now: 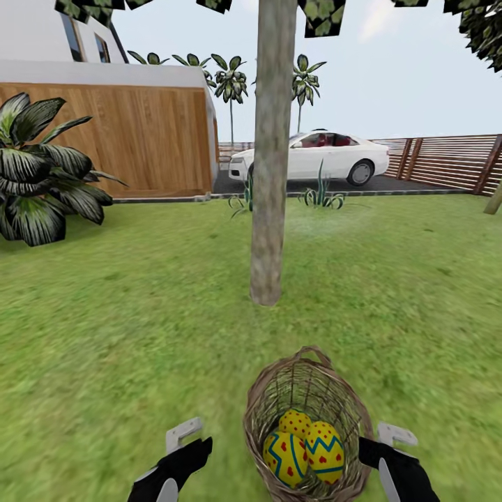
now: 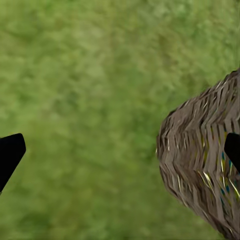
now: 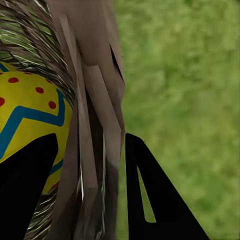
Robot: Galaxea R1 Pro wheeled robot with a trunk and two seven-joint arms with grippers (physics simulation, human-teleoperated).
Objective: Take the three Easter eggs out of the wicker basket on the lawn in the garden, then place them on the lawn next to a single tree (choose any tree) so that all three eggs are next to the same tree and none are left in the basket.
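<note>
On mottled lawn before rough grey trunk: woven wicker basket, three upright zigzag eggs inside. Right gripper astride rim; left gripper spread.

mottled green lawn, wicker basket resting on it, tree rooted just beyond the basket

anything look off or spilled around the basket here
Nothing stands out. The wicker basket stands upright on the lawn before the tree, all three Easter eggs still inside. The right gripper straddles its rim.
</note>
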